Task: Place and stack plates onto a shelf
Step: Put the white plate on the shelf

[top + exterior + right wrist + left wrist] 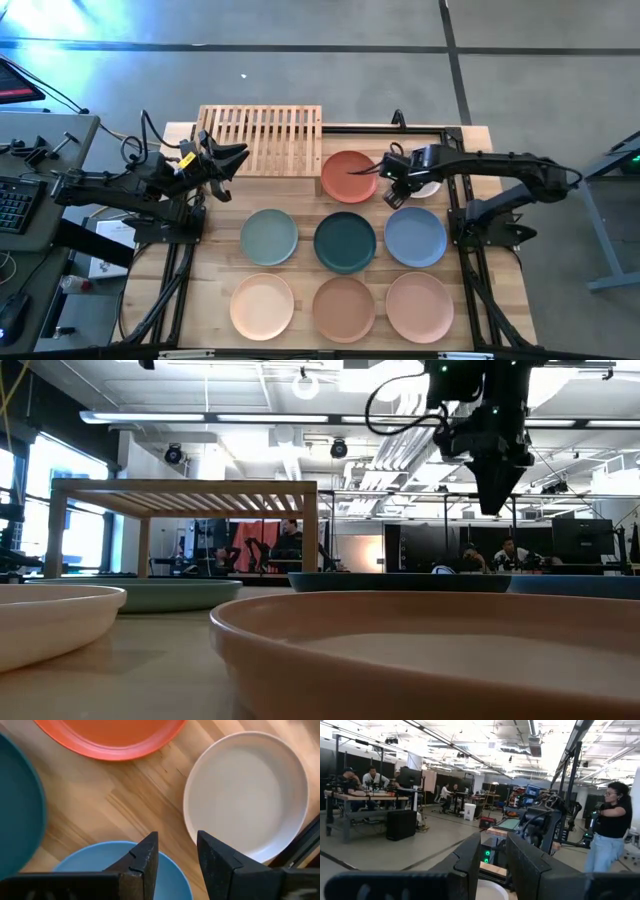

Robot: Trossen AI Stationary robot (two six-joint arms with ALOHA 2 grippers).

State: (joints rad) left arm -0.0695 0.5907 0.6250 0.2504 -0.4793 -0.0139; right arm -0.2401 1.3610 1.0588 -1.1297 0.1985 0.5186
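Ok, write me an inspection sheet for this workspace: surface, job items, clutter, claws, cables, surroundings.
Surface: plank table, bare wood between plates.
Job items: shelf at the far edge, nothing on it; red plate and beige plate beside it; six more plates in two rows.
Clutter: nothing seen.
Claws: right claw open, above the gap between red, beige and light blue plate; left claw open, raised by the shelf, holding nothing.
Cables: black leads at the left arm.
Surroundings: desks, people seated and standing.

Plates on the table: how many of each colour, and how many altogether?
Terracotta red plate: 1
Beige plate: 1
Sage green plate: 1
Dark teal plate: 1
Light blue plate: 1
Peach plate: 1
Tan plate: 1
Pink plate: 1
Total: 8
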